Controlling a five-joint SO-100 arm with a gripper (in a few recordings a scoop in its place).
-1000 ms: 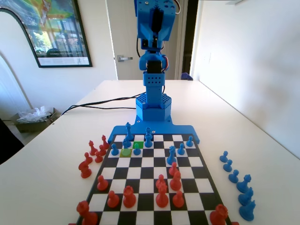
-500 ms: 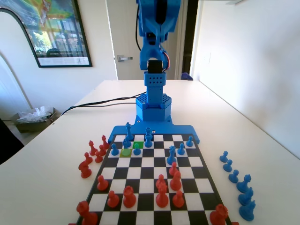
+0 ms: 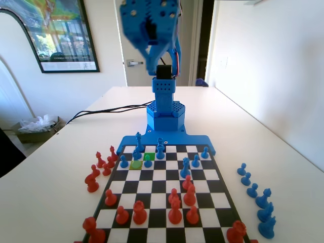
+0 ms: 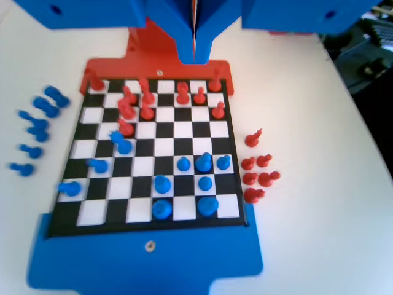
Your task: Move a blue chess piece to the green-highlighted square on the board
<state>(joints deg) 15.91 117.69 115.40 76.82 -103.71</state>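
While the gripper (image 4: pixel 194 52) hangs high with jaws together and empty, a pawn (image 3: pixel 148 160) stands beside the green square (image 3: pixel 149 157) near the board's (image 3: pixel 218 203) far end.

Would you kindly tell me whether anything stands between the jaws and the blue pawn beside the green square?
Nothing visible does. The gripper hangs high over the board, with open air below. The blue chess piece borders the green-highlighted square; a taller blue piece stands close by.
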